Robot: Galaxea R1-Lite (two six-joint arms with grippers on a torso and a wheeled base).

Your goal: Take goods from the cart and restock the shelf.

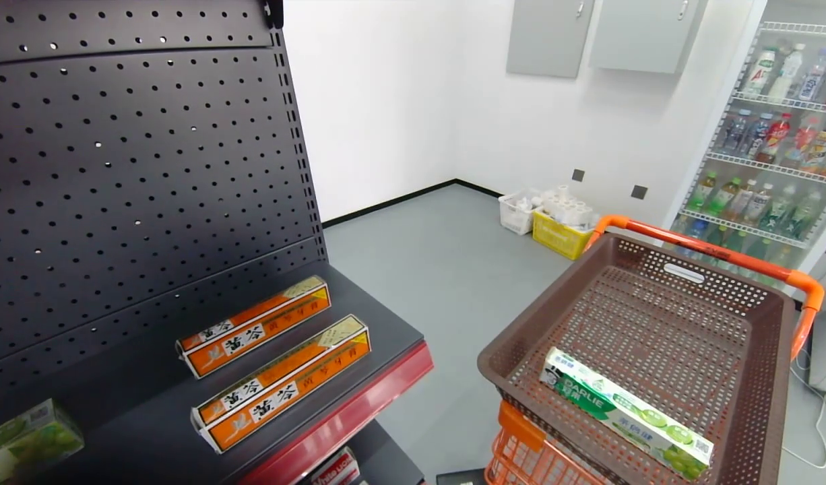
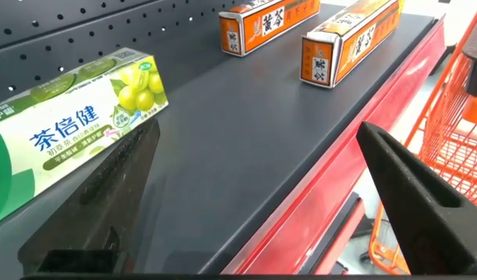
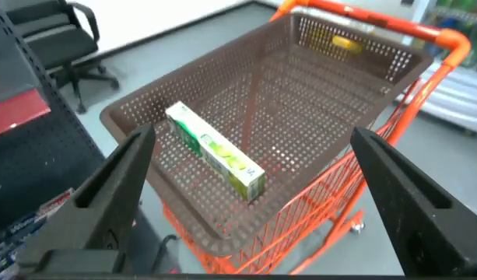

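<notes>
**Restock run: both grippers released, one green box in the cart**

I logged the right gripper [image 3: 257,206] hovering above the cart [image 1: 777,377], jaws spread wide and holding nothing. The cart's green box [image 3: 215,152] lay flat on the perforated brown basket floor, near the front corner and below the jaws. In the right wrist view it showed in the gap between the two fingers, closer to one of them and touching neither.

The left gripper [image 2: 254,225] sat low over the shelf [image 1: 137,404], jaws likewise released and empty. The shelf's green box [image 2: 75,136] rested on the dark deck by the pegboard back, outside the gap and just beyond one finger [image 2: 90,202]. I could not tell whether the two touched. The rear orange box [image 1: 255,325] and the front orange box [image 1: 281,382] lay farther along the deck, side by side but apart, well clear of the jaws.
</notes>
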